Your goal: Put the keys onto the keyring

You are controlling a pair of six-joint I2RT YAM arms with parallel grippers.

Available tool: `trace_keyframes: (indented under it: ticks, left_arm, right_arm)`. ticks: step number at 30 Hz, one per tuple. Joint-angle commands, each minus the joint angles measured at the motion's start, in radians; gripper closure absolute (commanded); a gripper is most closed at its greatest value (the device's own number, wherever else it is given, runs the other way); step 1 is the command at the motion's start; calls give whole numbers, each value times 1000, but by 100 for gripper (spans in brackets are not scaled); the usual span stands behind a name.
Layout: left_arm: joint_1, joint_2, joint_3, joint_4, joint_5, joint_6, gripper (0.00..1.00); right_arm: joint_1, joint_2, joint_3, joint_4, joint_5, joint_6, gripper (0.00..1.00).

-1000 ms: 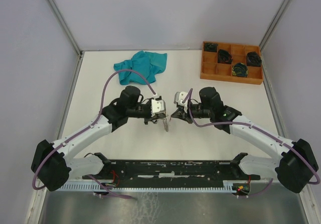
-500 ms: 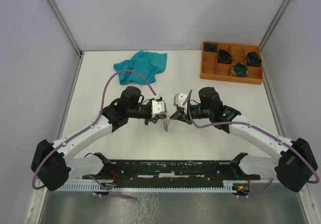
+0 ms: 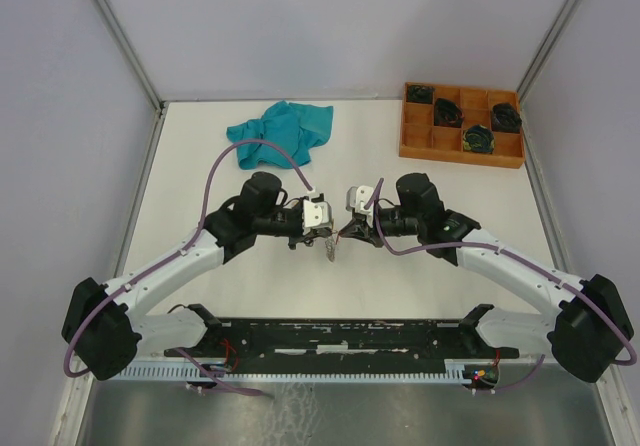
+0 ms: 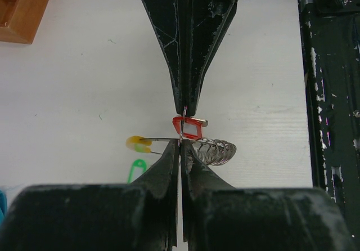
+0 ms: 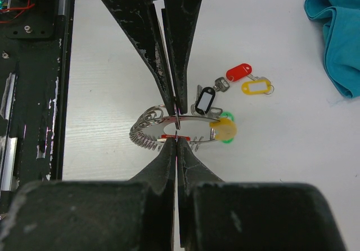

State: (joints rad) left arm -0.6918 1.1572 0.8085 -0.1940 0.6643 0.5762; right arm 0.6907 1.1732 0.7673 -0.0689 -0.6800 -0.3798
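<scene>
The left gripper (image 4: pixel 180 149) is clenched, its black, scuffed, tapering fingers pressed flat together on the thin silvery wire of the keyring (image 5: pixel 192 115). Facing it tip to tip, the right gripper (image 5: pixel 176 145) is also squeezed closed, pinching the red-tagged key (image 4: pixel 190 128) right against the wire. The ring hangs between the two arms above the middle of the table, seen nearly edge-on. A pale yellow sleeve (image 5: pixel 223 130) covers one arc of it, and a row of small silvery split rings (image 5: pixel 145 135) is bunched along the opposite arc like a loose spring.

The table (image 3: pixel 200 166) is matte white with a few faint scratches. Plain pale grey panels wall it in, joined by aluminium corner posts. A black, paint-chipped rail (image 3: pixel 340 334) runs along the near edge between the arm bases.

Loose keys lie on the table just beyond the ring, toward the back:
- a black-tagged key (image 5: pixel 205 100) nearest the wire
- a second red-tagged key (image 5: pixel 239 72)
- a yellow-tagged key (image 5: pixel 256 86) beside that one
- a green tag (image 4: pixel 135 169) partly hidden behind the yellow sleeve in the right wrist view

Each tag is a rounded plastic frame with a white insert.

A crumpled teal cloth (image 3: pixel 285 126) sits at the back left. An orange compartment tray (image 3: pixel 420 148) at the back right holds dark coiled bundles. Both are well apart from the grippers.
</scene>
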Motion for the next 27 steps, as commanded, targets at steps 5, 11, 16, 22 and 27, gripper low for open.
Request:
trace_keyframes:
  ticks: [5, 11, 16, 22, 27]
  left_arm:
    - [-6, 5, 21, 15, 38, 1, 97]
    - [-7, 10, 21, 15, 41, -3, 97]
    - [-8, 13, 23, 13, 47, -2, 97]
    - [-7, 6, 23, 10, 29, -2, 97]
    - [-7, 6, 22, 11, 30, -4, 97]
  right_arm:
    - [-4, -19, 2, 49, -5, 5, 99]
    - [-5, -20, 0, 50, -3, 4, 99]
    - [-5, -21, 0, 42, 12, -1, 99]
    - [-5, -27, -2, 24, 19, -7, 99]
    - [-5, -19, 0, 22, 10, -8, 99]
